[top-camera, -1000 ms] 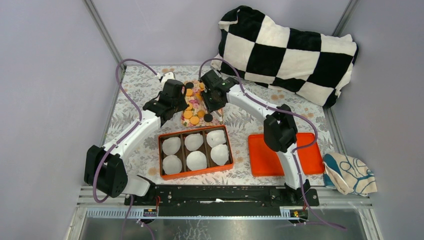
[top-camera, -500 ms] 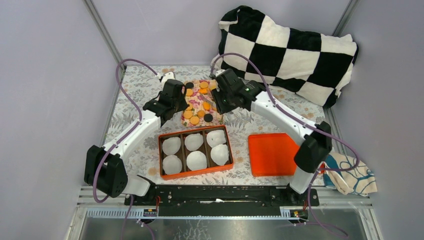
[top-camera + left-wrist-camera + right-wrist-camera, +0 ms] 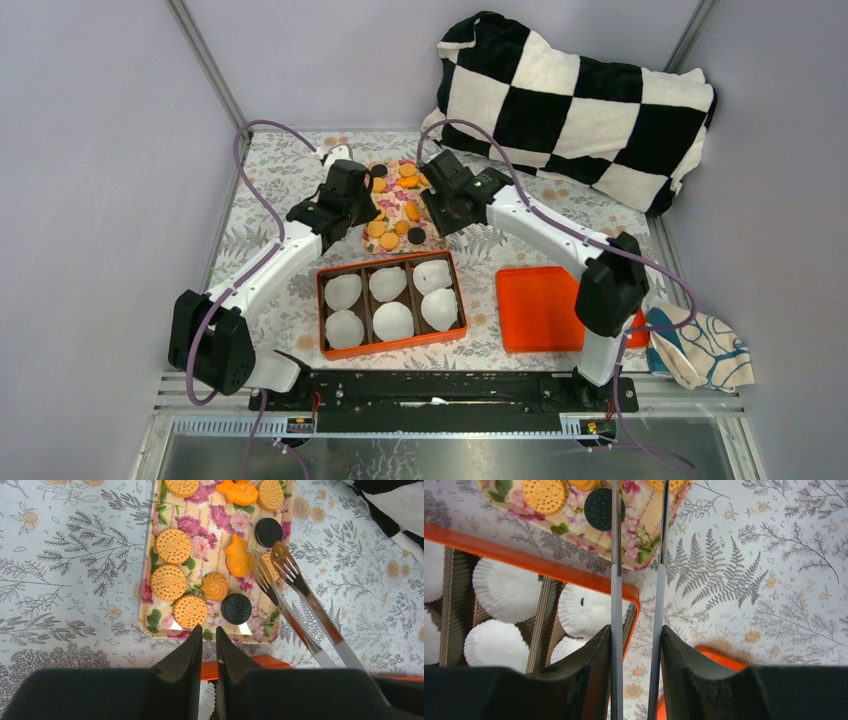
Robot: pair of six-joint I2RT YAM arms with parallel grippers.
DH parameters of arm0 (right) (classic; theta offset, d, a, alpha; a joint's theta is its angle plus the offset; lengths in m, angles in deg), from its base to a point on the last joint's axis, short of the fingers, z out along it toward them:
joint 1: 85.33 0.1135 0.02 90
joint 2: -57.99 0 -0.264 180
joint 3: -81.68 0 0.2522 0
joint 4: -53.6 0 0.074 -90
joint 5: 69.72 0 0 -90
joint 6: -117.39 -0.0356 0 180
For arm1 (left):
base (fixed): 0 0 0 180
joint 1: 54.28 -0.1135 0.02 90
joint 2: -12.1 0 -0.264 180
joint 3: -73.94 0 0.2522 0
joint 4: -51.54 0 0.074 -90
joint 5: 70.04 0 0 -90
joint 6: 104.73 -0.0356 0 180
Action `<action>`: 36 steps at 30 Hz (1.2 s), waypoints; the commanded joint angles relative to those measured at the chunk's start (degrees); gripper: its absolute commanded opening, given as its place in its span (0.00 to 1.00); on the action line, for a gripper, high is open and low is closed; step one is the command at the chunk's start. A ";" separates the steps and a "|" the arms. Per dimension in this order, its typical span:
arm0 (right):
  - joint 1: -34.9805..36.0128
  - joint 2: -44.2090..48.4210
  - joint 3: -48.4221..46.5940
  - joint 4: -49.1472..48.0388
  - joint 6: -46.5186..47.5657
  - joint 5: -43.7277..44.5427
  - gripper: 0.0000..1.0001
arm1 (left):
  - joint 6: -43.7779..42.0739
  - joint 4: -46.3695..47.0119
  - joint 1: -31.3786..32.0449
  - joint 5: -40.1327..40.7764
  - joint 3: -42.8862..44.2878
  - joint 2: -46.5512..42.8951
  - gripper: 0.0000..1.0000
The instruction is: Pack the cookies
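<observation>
Right arm [image 3: 540,225]: its elbow is folding leftward from half a second ago, toward the table's middle; the left arm [image 3: 270,270] is sitting as before.
Right gripper [image 3: 636,632]: black fingers are clamping the two flat steel legs of the tongs [image 3: 615,555].
Tong tips: scalloped and spread, they are hanging over the tray's right side, with a round biscuit showing between them; contact cannot be told.
Left gripper [image 3: 206,632]: fingers are standing all but together with a thin slit between them, holding nothing, over the tray's near rim.
Cookies [image 3: 172,545]: lying flat on the floral tray [image 3: 220,517], they are ridged orange-yellow rounds, a swirl, two fish shapes and black embossed discs.
Box [image 3: 400,344]: orange-walled with brown dividers, it is sitting just near of the tray, pleated white paper cups [image 3: 392,321] filling its compartments.
Surface: a grey fern-print tablecloth [image 3: 262,190] is covering the table; lilac walls [image 3: 100,150] are closing in left, right and far.
Room: a flat orange lid [image 3: 540,310] is lying right of the box; a checkered cushion [image 3: 580,95] is filling the far right corner; a crumpled cloth [image 3: 700,345] is sitting at the near right edge.
</observation>
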 commanded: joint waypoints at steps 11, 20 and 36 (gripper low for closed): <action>0.25 -11.44 -12.98 -2.94 2.11 1.16 0.00 | -0.50 1.56 -0.52 1.37 -1.50 -1.07 0.21; 0.33 -9.26 -13.14 -3.78 2.57 0.77 0.00 | -0.28 2.75 -0.53 -0.35 -1.67 0.78 0.20; 0.33 -14.23 -21.72 -3.75 2.83 -3.21 0.00 | 1.44 5.31 -0.57 -4.18 -3.17 3.60 0.18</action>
